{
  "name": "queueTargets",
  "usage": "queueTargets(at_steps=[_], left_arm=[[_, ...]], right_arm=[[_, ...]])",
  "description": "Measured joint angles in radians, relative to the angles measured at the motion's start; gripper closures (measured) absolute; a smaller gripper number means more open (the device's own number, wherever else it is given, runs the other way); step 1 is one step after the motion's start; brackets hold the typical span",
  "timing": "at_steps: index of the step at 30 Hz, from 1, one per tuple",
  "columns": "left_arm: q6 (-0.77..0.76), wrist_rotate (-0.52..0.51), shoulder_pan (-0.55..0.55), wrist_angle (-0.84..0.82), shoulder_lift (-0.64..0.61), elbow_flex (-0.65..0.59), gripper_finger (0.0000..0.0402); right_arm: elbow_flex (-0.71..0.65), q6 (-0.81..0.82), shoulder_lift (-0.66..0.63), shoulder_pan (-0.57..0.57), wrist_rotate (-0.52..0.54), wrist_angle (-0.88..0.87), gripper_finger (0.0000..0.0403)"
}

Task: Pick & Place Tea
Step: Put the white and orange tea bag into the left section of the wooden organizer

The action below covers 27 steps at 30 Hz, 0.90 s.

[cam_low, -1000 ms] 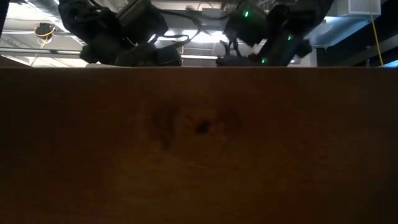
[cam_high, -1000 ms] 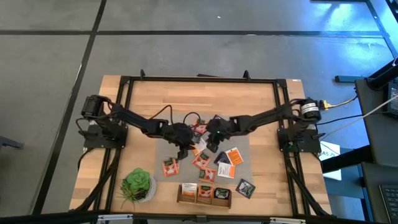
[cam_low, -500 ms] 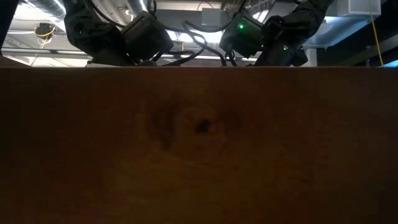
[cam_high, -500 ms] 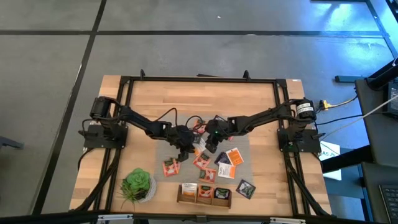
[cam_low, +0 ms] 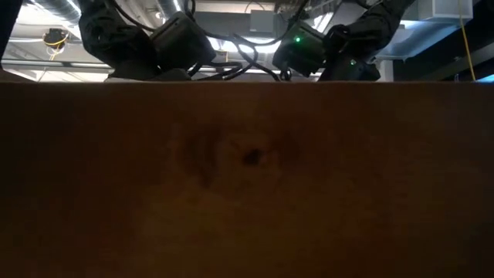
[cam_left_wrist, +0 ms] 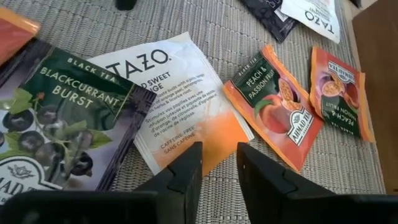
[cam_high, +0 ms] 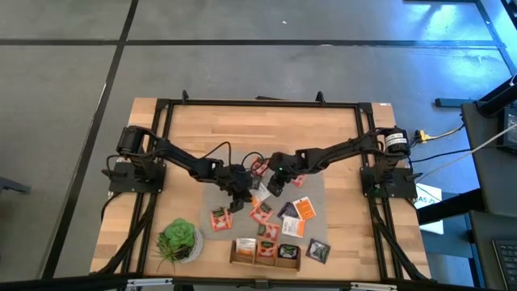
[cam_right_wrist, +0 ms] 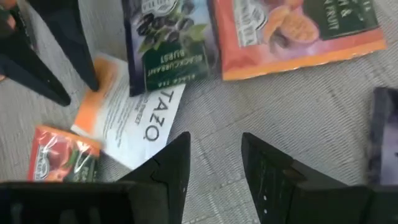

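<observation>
Tea sachets in orange, white-and-orange and black lie scattered flat on a grey mat (cam_high: 319,187) at mid-table. My left gripper (cam_high: 237,197) (cam_left_wrist: 217,167) is open and hovers low over the orange end of a white-and-orange TAZO sachet (cam_left_wrist: 180,99) (cam_right_wrist: 134,121). Next to that sachet lie a Blackcurrant Burst sachet (cam_left_wrist: 56,118) and two peach sachets (cam_left_wrist: 273,109). My right gripper (cam_high: 271,184) (cam_right_wrist: 214,163) is open above bare mat, facing the left gripper's fingers (cam_right_wrist: 68,37) across the TAZO sachet. My left gripper points down at the TAZO sachet's orange end (cam_left_wrist: 214,134), both fingertips at its edge. One fingertip (cam_right_wrist: 92,81) shows at that orange corner. I cannot tell whether it touches the sachet, which lies flat on the mat.
A wooden box (cam_high: 265,252) with sachets standing in its compartments sits at the table's near edge. A green potted plant (cam_high: 179,240) stands near the near-left corner. The arm bases sit at the left and right edges. The low view is blocked by a wooden board (cam_low: 247,177).
My right gripper has barely moved. My left gripper has come down lower over the mat and stayed over the same sachets.
</observation>
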Motion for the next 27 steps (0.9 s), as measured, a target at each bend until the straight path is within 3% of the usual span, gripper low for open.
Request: queueTargets(at_steps=[13,27], left_arm=[[0.14,0.011,0.013,-0.002,0.002,-0.002,0.0304],[0.141,-0.002,0.013,0.067,0.006,-0.005,0.0304]], right_arm=[[0.0,-0.035,0.0,-0.021,0.001,0.056,0.0257],[0.001,-0.015,0.0,-0.021,0.002,0.081,0.0257]])
